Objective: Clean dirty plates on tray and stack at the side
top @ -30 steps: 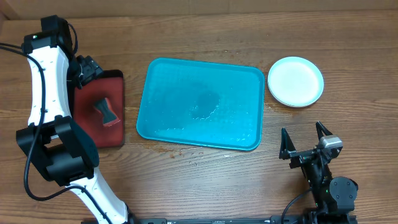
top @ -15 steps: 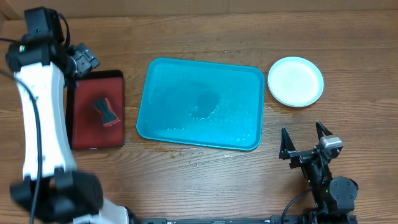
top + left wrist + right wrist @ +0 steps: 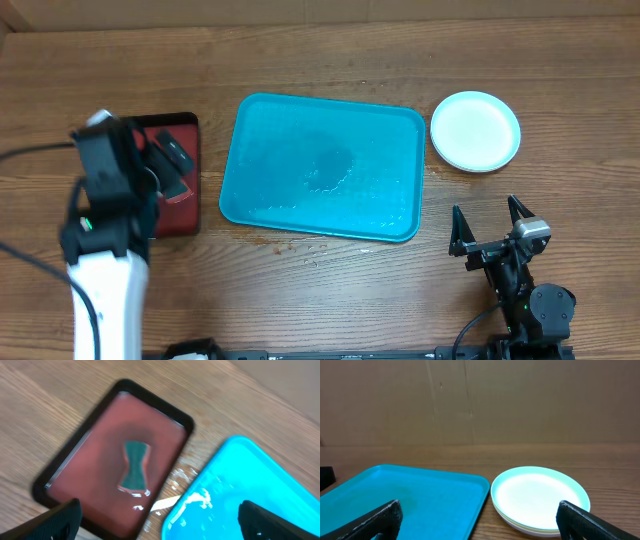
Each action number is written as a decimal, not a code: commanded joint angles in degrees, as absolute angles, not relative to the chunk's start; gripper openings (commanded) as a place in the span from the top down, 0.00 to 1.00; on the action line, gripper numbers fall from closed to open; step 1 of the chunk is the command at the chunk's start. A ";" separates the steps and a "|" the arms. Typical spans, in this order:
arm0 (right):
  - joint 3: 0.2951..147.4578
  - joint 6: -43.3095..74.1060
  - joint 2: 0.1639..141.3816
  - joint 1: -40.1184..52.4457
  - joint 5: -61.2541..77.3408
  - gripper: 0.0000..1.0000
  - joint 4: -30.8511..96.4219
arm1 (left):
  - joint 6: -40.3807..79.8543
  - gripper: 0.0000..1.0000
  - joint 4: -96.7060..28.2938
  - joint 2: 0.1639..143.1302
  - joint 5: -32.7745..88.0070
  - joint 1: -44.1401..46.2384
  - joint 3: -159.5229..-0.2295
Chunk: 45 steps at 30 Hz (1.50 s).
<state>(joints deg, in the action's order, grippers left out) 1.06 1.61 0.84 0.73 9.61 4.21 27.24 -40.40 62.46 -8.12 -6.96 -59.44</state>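
Nearest me, the right gripper (image 3: 485, 212) sat low by the front edge of the brown wooden table (image 3: 330, 300), jaws spread wide with nothing between them. It was parked, I judged, because nothing on its side needed doing. Further in on the other side, the left gripper (image 3: 160, 522) hung over the small dark red, black-rimmed tray (image 3: 95, 445), fingers just as wide and just as empty. The hourglass-shaped green scrubbing pad (image 3: 135, 467) lay flat in the middle of that tray below it, which looked like the spot where the pad belongs, off the work area. Just beside it lay the large turquoise rectangular plastic tray (image 3: 290, 130), bare of plates. It carried only a wet sheen (image 3: 330, 168) around its middle, with a few drops on the wood by its corner. Beyond its right end, apart from the rim, the round shallow plastic plates (image 3: 475, 131) sat nested in one stack. A pale mint one was on top and other rims peeked out underneath, though I couldn't count them for certain. By my reckoning the job was about finished.
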 commanded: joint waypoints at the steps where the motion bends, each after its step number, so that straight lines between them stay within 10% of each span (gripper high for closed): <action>1: 0.47 1.45 0.16 0.30 9.04 0.00 3.95 | 25.12 0.00 -34.54 54.39 -7.90 -3.64 -50.78; 45: 0.47 1.45 0.16 0.30 9.06 0.00 3.95 | 5.72 0.00 -0.64 0.19 2.22 -1.48 -0.69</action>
